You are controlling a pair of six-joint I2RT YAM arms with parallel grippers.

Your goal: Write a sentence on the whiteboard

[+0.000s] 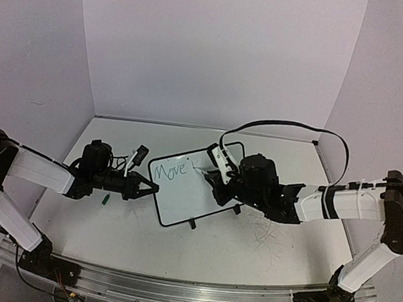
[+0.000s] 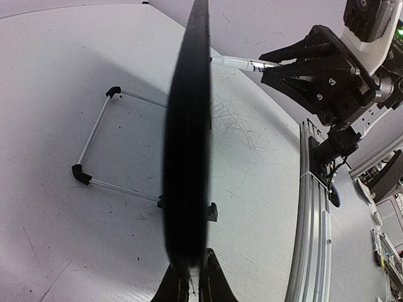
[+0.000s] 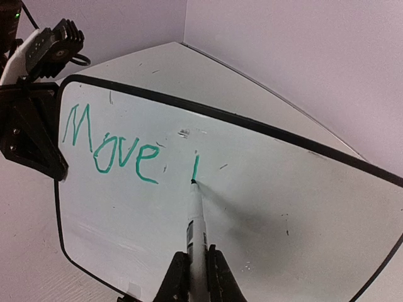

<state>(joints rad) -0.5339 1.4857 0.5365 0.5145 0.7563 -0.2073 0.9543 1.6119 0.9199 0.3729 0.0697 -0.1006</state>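
Observation:
The whiteboard (image 1: 186,193) stands tilted mid-table with "Move" and one short stroke in green on it; it fills the right wrist view (image 3: 264,189). My left gripper (image 1: 147,187) is shut on its left edge; in the left wrist view (image 2: 192,280) the board (image 2: 187,145) shows edge-on as a dark blurred band. My right gripper (image 1: 218,185) is shut on a white marker (image 3: 196,239), its green tip touching the board at the bottom of the stroke. The marker (image 2: 242,63) and the right gripper (image 2: 277,66) also show in the left wrist view.
A green marker cap (image 1: 106,199) lies on the table by the left arm. The board's wire stand (image 2: 94,154) with black feet rests on the table behind it. Walls close in at the back and sides. The aluminium rail (image 1: 172,292) runs along the near edge.

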